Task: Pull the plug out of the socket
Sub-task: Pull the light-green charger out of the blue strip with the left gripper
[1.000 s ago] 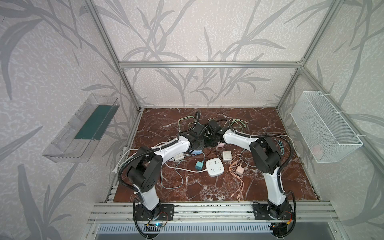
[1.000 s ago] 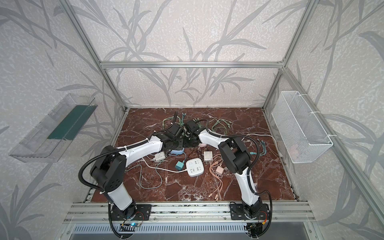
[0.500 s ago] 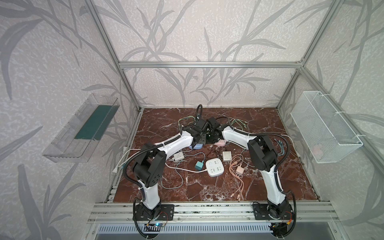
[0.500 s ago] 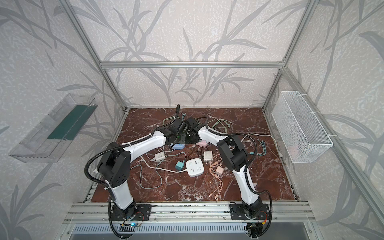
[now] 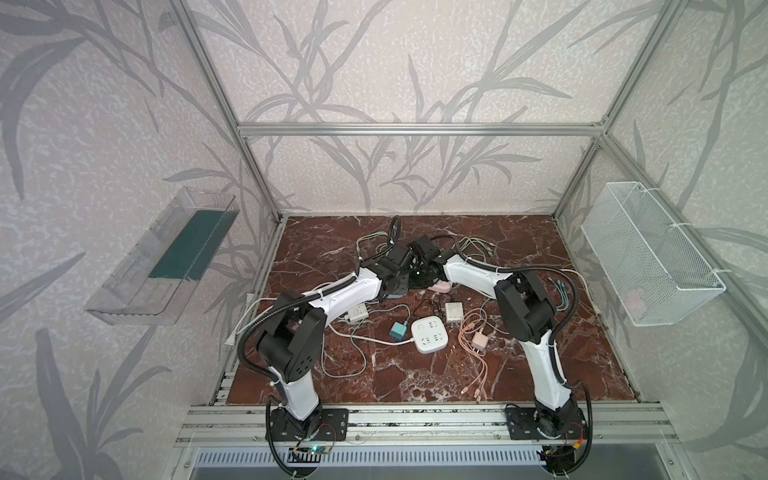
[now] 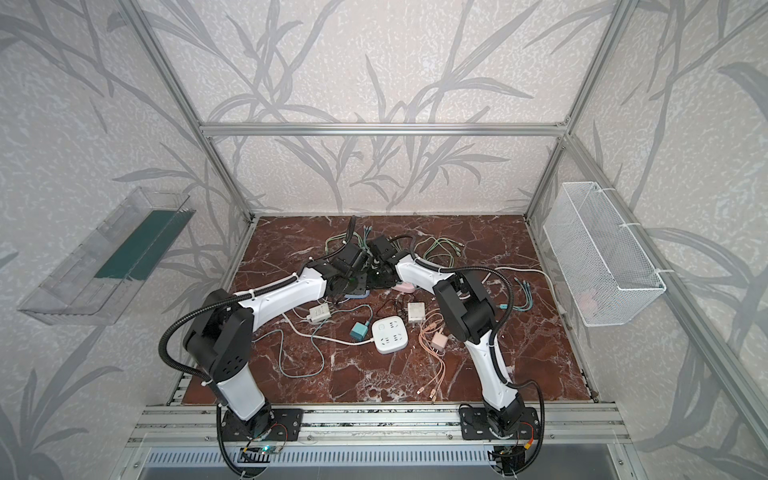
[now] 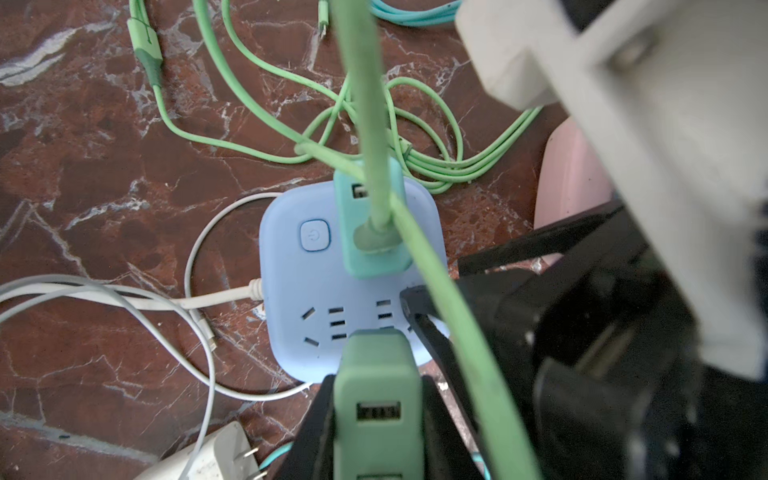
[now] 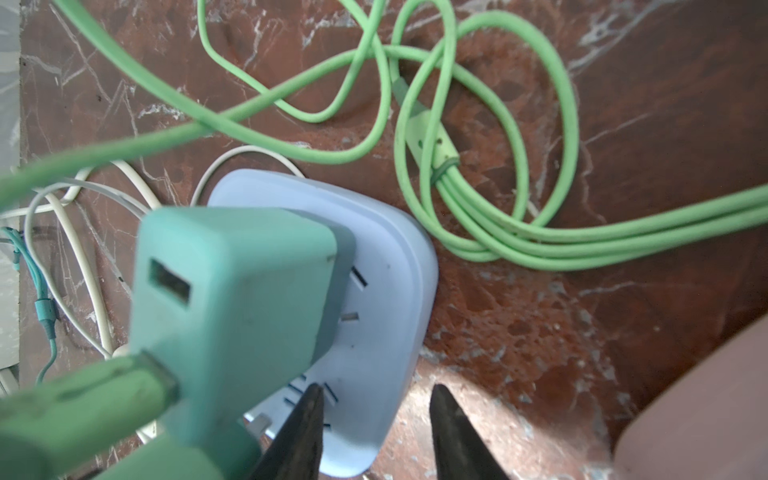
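The blue socket (image 7: 332, 316) lies on the marble, mostly hidden under both grippers in a top view (image 5: 395, 296). My left gripper (image 7: 377, 380) is shut on a green plug (image 7: 376, 399) at the socket's near edge. In the right wrist view a bare prong (image 8: 259, 422) shows beside this plug (image 8: 187, 461). A teal plug (image 7: 370, 224) carrying a green cable (image 7: 370, 104) sits in the socket. My right gripper (image 8: 374, 388) is open and straddles a socket corner (image 8: 386, 291), with one fingertip (image 8: 307, 415) on its face.
Green cable loops (image 8: 478, 174) lie behind the socket and white cords (image 7: 124, 299) beside it. A pink socket (image 5: 440, 286), a white socket (image 5: 430, 334), a teal cube (image 5: 399, 330), white adapters (image 5: 454, 311) and pink cables (image 5: 469, 332) crowd the middle. A wire basket (image 5: 648, 257) hangs on the right wall.
Both grippers have shifted a little toward the back of the table. The left arm's elbow is about where it was a second ago. The last half second shows that elbow swinging back outward.
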Robot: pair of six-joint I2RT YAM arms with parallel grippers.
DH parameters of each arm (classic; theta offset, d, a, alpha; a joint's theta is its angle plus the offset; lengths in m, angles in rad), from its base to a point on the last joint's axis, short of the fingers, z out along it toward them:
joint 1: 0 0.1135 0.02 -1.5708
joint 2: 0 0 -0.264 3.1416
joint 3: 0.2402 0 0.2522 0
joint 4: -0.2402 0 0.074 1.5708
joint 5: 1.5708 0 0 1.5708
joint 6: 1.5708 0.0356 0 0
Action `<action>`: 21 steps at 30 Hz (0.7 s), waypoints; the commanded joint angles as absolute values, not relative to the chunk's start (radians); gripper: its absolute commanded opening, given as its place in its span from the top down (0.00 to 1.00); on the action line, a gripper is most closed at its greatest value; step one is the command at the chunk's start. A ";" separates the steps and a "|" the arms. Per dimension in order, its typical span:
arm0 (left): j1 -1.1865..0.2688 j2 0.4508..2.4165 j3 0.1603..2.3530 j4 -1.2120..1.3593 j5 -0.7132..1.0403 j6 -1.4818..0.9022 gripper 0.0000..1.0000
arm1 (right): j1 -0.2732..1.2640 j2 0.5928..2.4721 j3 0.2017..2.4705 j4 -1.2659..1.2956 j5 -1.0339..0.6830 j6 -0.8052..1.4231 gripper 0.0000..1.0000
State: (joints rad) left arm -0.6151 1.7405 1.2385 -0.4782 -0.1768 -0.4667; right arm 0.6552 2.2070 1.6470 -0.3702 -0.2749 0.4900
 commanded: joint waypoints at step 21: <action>-0.515 1.464 0.900 -0.251 0.028 -0.592 0.82 | 0.660 2.089 1.503 -0.252 -0.296 0.464 0.50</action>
